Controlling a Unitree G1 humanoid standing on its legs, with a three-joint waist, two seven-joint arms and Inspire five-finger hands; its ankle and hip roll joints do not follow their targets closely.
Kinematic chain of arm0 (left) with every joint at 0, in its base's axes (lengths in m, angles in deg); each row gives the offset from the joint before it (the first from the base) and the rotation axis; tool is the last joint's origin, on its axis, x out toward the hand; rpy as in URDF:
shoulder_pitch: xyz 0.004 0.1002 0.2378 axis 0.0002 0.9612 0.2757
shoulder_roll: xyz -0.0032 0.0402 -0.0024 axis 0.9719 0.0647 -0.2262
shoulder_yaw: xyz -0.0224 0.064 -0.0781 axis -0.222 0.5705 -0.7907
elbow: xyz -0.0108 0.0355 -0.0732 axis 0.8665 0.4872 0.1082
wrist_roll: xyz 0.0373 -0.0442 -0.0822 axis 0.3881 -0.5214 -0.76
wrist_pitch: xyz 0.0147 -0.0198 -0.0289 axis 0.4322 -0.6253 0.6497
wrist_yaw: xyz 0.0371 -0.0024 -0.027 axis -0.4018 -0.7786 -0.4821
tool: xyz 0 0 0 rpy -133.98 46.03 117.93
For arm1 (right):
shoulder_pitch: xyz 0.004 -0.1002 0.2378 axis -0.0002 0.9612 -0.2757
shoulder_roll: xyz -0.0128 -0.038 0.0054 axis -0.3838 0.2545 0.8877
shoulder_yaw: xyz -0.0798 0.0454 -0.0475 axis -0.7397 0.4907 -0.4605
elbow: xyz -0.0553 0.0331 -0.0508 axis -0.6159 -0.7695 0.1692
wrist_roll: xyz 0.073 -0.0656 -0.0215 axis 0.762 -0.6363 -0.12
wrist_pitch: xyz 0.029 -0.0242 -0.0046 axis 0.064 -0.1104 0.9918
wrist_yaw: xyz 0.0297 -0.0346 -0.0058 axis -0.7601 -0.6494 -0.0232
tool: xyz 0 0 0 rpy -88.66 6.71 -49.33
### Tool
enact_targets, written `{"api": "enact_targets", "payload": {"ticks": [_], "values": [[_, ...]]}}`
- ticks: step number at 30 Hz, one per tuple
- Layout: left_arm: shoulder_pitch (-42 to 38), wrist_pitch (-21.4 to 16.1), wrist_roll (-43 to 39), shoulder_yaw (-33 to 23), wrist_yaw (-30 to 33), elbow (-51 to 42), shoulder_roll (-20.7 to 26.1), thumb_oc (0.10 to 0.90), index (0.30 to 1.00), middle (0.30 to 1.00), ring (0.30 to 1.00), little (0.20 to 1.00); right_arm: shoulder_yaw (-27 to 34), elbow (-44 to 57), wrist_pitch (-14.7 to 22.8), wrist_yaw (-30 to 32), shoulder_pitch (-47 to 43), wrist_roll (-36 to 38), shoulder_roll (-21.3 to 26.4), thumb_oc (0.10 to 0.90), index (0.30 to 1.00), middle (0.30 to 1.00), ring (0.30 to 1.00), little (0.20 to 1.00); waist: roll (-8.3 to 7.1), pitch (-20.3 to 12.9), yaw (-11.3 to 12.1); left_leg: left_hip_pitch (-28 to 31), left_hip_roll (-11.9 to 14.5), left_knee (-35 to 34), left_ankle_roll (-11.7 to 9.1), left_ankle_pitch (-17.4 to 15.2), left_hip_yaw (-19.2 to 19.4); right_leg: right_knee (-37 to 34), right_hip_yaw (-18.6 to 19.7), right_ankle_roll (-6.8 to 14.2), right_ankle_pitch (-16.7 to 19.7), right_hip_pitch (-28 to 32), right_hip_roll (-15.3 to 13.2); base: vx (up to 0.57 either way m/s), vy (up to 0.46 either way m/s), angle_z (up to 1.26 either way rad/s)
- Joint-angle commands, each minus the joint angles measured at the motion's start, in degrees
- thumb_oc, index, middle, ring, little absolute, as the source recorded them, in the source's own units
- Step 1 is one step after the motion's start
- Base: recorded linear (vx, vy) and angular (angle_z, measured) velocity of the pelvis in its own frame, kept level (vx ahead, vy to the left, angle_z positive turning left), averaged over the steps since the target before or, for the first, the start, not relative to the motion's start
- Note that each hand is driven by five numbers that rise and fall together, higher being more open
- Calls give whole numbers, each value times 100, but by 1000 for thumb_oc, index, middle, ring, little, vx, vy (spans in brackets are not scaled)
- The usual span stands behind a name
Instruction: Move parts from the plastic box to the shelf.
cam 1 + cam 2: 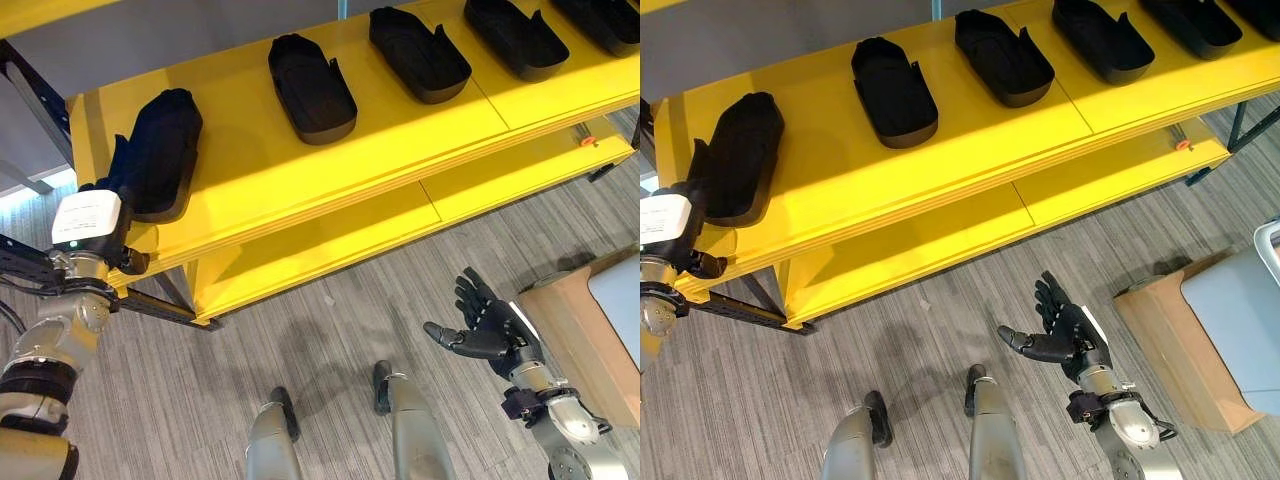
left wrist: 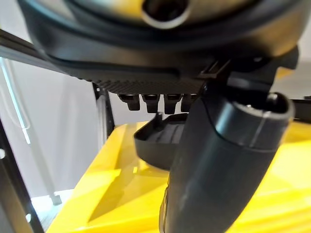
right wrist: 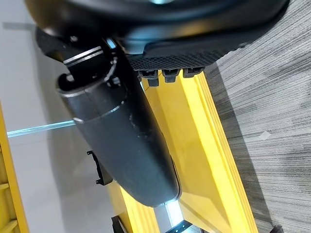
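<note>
1. A black moulded part (image 1: 160,150) is seen at the yellow shelf (image 1: 250,190) end, met by the left hand (image 1: 125,175); it is not grasped.
2. It is judged light, stiff, smooth; its rim is best pinched; the right hand (image 1: 485,335) hangs released, empty.

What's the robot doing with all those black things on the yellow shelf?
The robot is setting black parts out in a row on the top board of the yellow shelf. Its left hand is up at the shelf's left end, at the leftmost black part lying there; the fingers are open, not gripping it. Five more parts already lie further along the row. The right hand hangs open and empty over the carpet, near a cardboard box on the floor.
</note>
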Motion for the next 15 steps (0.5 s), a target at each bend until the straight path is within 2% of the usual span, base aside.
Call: {"api": "enact_targets", "payload": {"ticks": [1,15], "values": [[-504,122,-380,-332,222,15,390,900,1000,1000,1000,1000,121,691,415,-90,-76,253,264,900,1000,1000,1000,1000,24,-417,-49,19,239,-203,-12,153,-84,-568,400,585,-100,416,-299,0,0,0],[-1073,14,-492,-9,280,-254,748,900,1000,1000,1000,1000,102,635,406,-137,-34,240,259,900,1000,1000,1000,1000,39,-458,-56,13,227,-177,-10,118,-68,-566,409,609,-88,399,-322,0,0,0]]}}
